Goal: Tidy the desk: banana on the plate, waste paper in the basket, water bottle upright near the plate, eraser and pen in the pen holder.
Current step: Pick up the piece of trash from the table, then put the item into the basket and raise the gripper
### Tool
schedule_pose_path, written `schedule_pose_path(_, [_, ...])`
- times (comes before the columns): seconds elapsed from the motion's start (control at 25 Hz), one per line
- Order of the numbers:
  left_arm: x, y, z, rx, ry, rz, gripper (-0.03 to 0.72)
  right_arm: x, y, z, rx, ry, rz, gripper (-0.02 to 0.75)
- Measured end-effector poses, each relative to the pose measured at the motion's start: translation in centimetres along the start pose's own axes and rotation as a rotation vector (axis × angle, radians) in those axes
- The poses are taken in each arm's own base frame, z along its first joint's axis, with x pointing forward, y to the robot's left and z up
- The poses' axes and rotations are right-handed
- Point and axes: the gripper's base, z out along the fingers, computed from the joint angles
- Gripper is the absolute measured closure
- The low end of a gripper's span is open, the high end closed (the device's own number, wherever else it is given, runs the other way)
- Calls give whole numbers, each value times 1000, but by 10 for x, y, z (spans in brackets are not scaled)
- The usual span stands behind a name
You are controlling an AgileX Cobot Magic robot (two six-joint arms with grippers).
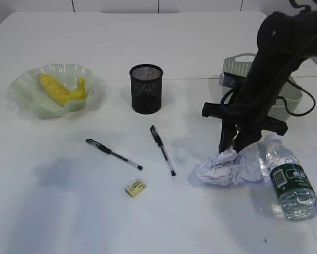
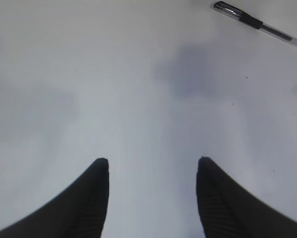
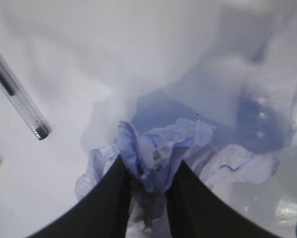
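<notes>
At right of the desk (image 1: 147,42), the right end effector (image 3: 148,171) pinches a fold of the crumpled waste paper (image 1: 229,168), which rests on the surface just left of the water bottle (image 1: 290,177) lying on its side. Behind the arm stands the basket (image 1: 243,66). Over bare desk at left, the left end effector (image 2: 152,171) hangs with its fingers spread, gripping nothing. Two pens (image 1: 114,154) (image 1: 162,150) and the eraser (image 1: 135,188) lie mid-desk before the mesh pen holder (image 1: 146,89). Farther left, the banana (image 1: 63,89) sits on the plate (image 1: 20,92).
</notes>
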Motion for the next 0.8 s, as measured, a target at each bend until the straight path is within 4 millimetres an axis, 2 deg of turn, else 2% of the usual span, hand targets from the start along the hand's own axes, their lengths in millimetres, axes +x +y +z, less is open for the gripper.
schedule_pose_path(0.2, [0, 0, 0, 0, 0, 0, 297, 2, 4, -28, -9, -97, -35, 558])
schedule_pose_path(0.36, [0, 0, 0, 0, -2, 0, 297, -4, 12, -47, -29, -150, -53, 558])
schedule_pose_path(0.6, [0, 0, 0, 0, -5, 0, 300, -19, 27, -91, -53, -299, -104, 558])
schedule_pose_path(0.8, [-1, 0, 0, 0, -8, 0, 305, -29, 28, -126, 32, -446, -122, 558])
